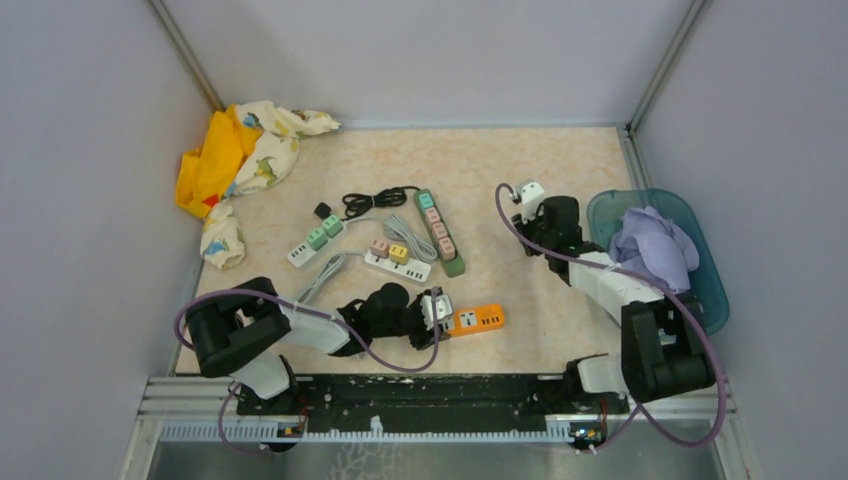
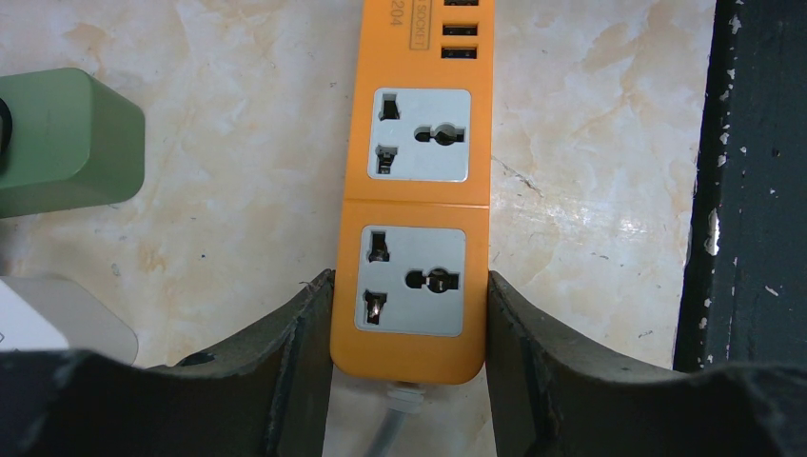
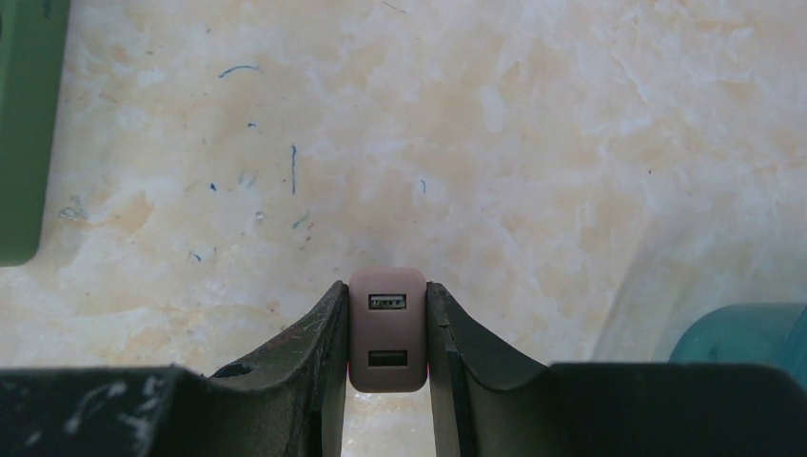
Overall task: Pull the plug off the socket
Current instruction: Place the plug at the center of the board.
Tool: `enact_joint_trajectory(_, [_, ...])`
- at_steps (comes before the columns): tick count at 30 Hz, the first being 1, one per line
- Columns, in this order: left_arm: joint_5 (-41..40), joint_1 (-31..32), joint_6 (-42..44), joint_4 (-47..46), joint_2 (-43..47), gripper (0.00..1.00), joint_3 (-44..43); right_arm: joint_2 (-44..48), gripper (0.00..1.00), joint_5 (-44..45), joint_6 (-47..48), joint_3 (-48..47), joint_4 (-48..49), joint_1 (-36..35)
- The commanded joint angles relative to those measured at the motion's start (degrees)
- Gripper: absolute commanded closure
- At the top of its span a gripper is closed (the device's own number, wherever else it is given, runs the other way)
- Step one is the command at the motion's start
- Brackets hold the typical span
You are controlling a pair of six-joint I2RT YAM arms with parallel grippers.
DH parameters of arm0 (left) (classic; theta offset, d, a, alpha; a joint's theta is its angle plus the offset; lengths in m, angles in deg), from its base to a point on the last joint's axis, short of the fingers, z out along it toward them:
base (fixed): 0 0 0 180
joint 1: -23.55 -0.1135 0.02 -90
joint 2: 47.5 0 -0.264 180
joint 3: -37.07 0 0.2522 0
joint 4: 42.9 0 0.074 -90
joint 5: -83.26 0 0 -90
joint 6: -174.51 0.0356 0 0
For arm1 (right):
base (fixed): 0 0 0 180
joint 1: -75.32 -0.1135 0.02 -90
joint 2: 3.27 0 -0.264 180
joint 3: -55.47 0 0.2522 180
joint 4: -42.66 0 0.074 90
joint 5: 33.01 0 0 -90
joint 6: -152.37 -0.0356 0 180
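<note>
An orange power strip [image 1: 478, 319] lies near the table's front edge, and both of its sockets [image 2: 419, 133] are empty. My left gripper [image 1: 438, 314] is shut on the cord end of the strip [image 2: 411, 286], with one finger on each long side. My right gripper [image 1: 527, 203] is at the back right of the table, far from the strip. It is shut on a small pink plug adapter with two USB ports [image 3: 387, 328] and holds it above the bare tabletop. The plug is hidden in the top view.
A green power strip [image 1: 440, 232], two white strips with coloured plugs [image 1: 397, 262] and a black cable [image 1: 370, 202] lie mid-table. A blue tub [image 1: 712, 290] holding purple cloth stands at the right. Yellow patterned cloth [image 1: 235, 160] lies at the back left. A dark rail [image 2: 761, 190] runs along the front edge.
</note>
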Motion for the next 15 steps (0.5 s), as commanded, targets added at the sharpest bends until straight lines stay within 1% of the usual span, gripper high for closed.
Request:
enact_joint_trajectory(1, [-0.7,-0.1,-1.0,3.2,-0.9,1.0,1.2,-1.4,0.84,4.7,-0.3,-1.1,2.8,0.5])
enact_joint_trajectory(7, [-0.8,-0.1,-1.0,3.2,-1.0,1.0,1.2,-2.7,0.69,6.3,0.2,-1.2,2.8,0.5])
enact_joint_trajectory(11, [-0.8,-0.1,-1.0,3.2,-1.0,1.0,1.2,-3.6,0.65,6.9,0.2,-1.4,2.8,0.5])
enact_joint_trajectory(13, [-0.8,-0.1,-1.0,3.2,-1.1,1.0,1.1,-3.9,0.61,7.0,0.1,-1.5,2.7,0.5])
enact_joint_trajectory(15, [-0.9,0.0,-1.0,3.2,-1.1,1.0,1.1,-3.8,0.52,7.0,0.2,-1.7,2.5,0.5])
